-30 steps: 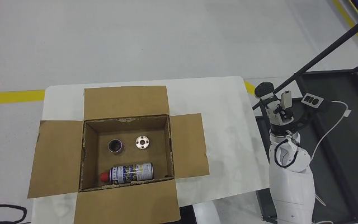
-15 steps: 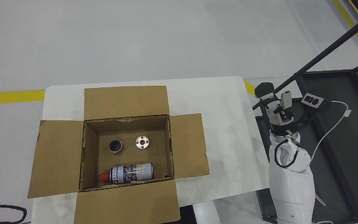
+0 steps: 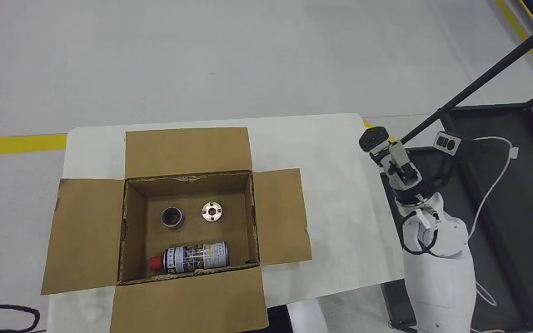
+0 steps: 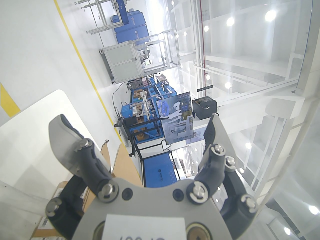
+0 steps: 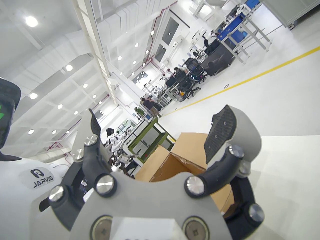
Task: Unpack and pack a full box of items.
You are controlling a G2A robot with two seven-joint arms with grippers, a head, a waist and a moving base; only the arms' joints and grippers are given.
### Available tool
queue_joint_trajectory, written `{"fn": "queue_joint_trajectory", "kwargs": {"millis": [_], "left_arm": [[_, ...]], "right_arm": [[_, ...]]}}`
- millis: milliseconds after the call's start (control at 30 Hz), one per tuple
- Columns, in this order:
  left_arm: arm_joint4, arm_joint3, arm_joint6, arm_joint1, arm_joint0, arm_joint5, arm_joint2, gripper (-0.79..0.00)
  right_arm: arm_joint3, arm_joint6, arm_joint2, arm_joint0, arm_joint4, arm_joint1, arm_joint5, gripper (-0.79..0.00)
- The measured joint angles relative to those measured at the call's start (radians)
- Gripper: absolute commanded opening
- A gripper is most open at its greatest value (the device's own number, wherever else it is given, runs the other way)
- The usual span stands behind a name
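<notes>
Three items lie inside the open cardboard box [image 3: 187,150]: a spray can [image 3: 193,256] on its side along the near wall, a small dark cup [image 3: 172,218], and a round metal flange [image 3: 211,211] just beside the cup. The box stands on the white counter [image 3: 325,158] with all four flaps folded outward. No item lies on the counter outside it.

I judge that the unpacking step is only at its beginning, since everything is inside the box and nothing is held. The left end effector [image 4: 136,123] is released, with its fingers wide apart and nothing between them. The right end effector [image 5: 158,113] is also released and empty. Both point out over the hall, tilted above level, well apart from the box. An arm [image 3: 433,250] stands past the counter's edge, away from the box.

The next move probably calls for bringing one end effector above the opening and lowering it between the walls. The spray can seems the easiest first grasp, taken across its body. The flange is flat and low, so it may need more care.

The counter is plain white with rounded corners. Around it is a pale floor [image 3: 250,50] with a yellow line [image 3: 29,143], and the hall beyond has blue machines and many ceiling lights.
</notes>
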Motion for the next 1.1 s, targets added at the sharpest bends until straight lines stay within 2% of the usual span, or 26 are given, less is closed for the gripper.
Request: {"fn": "queue_joint_trajectory", "kwargs": {"millis": [300,600,867,1100], "left_arm": [[0.0,0.0,0.0,0.0,0.0,0.0,0.0,0.0],[0.0,0.0,0.0,0.0,0.0,0.0,0.0,0.0],[0.0,0.0,0.0,0.0,0.0,0.0,0.0,0.0],[0.0,0.0,0.0,0.0,0.0,0.0,0.0,0.0]], "right_arm": [[-0.067,0.187,-0.078,0.035,-0.074,0.026,0.095,0.0],[-0.066,0.219,-0.169,0.071,-0.158,0.041,0.182,0.0],[-0.093,0.302,-0.244,0.091,-0.297,0.06,0.234,0.0],[-0.081,0.274,-0.33,0.096,-0.42,0.068,0.272,0.0]]}}
